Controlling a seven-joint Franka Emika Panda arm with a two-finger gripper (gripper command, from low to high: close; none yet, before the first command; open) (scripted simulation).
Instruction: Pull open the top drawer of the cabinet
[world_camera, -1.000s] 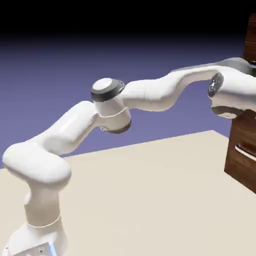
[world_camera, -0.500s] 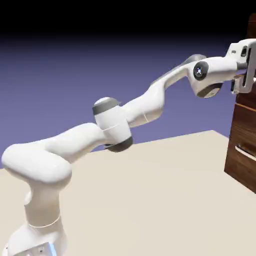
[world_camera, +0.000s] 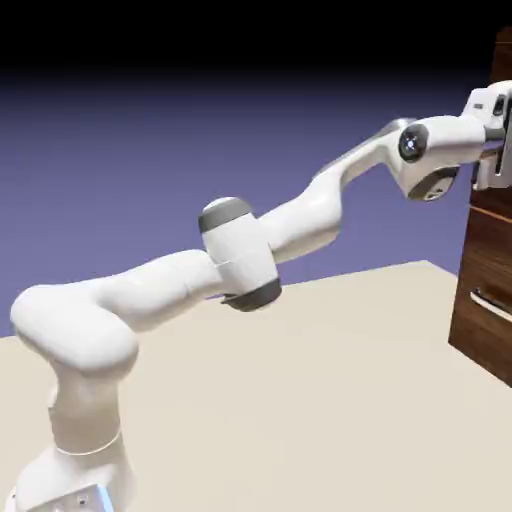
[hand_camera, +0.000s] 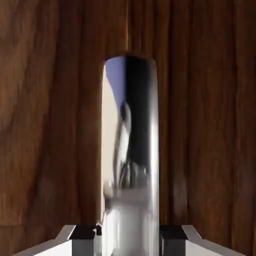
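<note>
The cabinet (world_camera: 488, 330) is dark brown wood grain and stands at the exterior view's right edge, cut off by the frame. My white arm reaches up and right, and the gripper (world_camera: 503, 152) is pressed against the top drawer (world_camera: 503, 80). In the hand view, that drawer's wood front (hand_camera: 50, 125) fills the picture. Its silver bar handle (hand_camera: 130, 140) runs up the middle. The gripper (hand_camera: 128, 241) is shut on the handle, with one grey fingertip (hand_camera: 76, 234) on each side of the bar's lower end.
A lower drawer front with its own silver handle (world_camera: 490, 302) sits below my hand. The beige table (world_camera: 300, 400) stretches from the robot's base to the foot of the cabinet.
The hand rose from the middle of the cabinet to the top drawer and moved right against it. The fingers closed around the silver handle.
</note>
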